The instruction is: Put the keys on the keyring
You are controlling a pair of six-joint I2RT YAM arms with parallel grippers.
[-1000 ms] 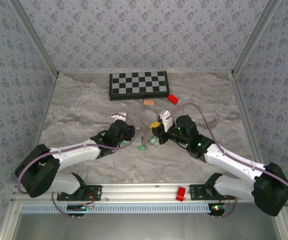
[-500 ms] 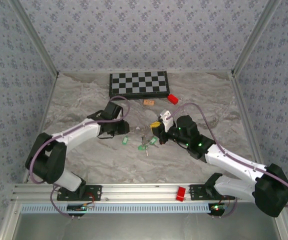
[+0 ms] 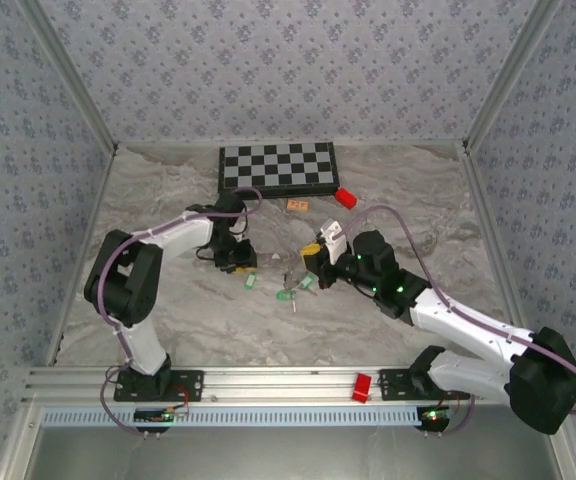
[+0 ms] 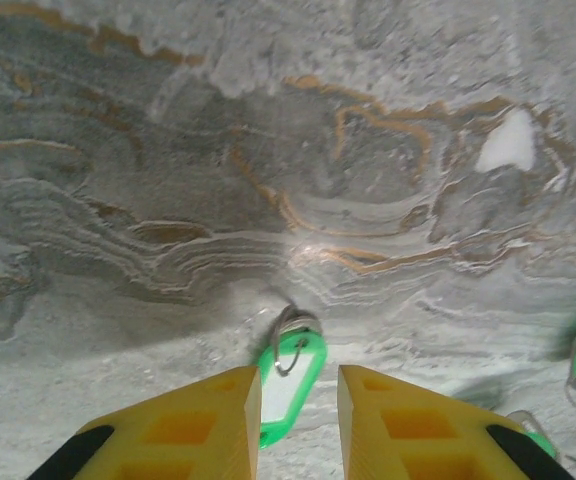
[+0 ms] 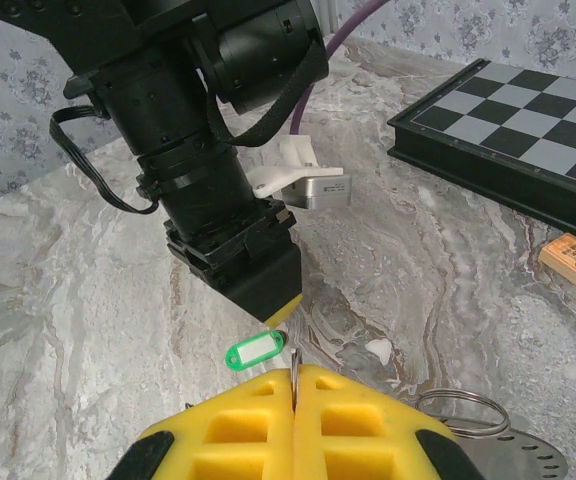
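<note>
Left arm (image 3: pixel 168 238) shifted | left jaws apart | right jaws pinch keyring (image 5: pixel 293 360) | 3 keys (image 4: pixel 288 380)

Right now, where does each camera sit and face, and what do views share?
Top external: above and behind the bases, looking down the table to the chessboard; left arm and right arm show.
Left wrist: aimed down at the table; the left gripper straddles a green key.
Right wrist: faces the left arm across the table; the right gripper, shut, at bottom.
Shared: both wrist views catch that key.
</note>
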